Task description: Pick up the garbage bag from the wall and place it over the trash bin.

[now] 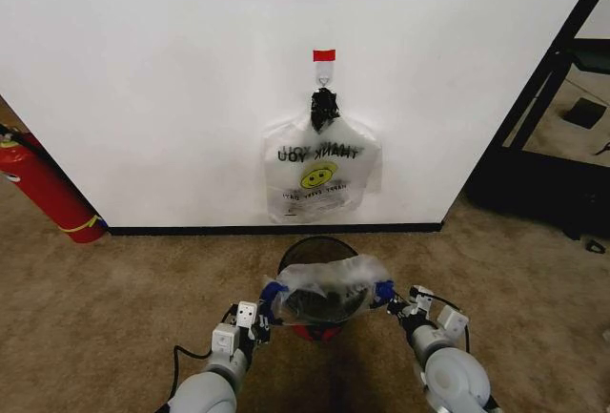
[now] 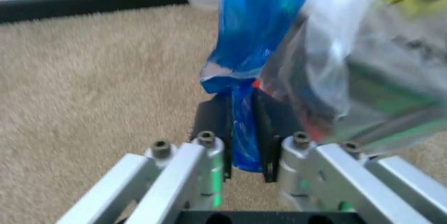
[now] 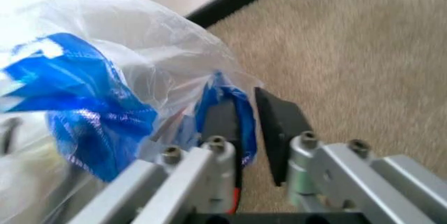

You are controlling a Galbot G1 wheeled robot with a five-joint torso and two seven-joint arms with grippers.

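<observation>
Left pincer [image 2: 241, 156] clamped on garbage bag [image 1: 324, 284] | right pincer [image 3: 244, 140] nearly closed, blue edge between its fingers | stretched over trash bin [image 1: 317, 246] | lower evenly, keep mouth taut around rim.

The bag [image 1: 327, 291], thin see-through plastic with blue patches at both ends, is stretched across the mouth of the bin [image 1: 315, 247], crumpled and sagging into it. The bin is a round black mesh basket with a red base, standing upright on the carpet just before the wall [image 1: 172, 70]. The wall is plain white with a black baseboard, a red tape strip and a hook.
</observation>
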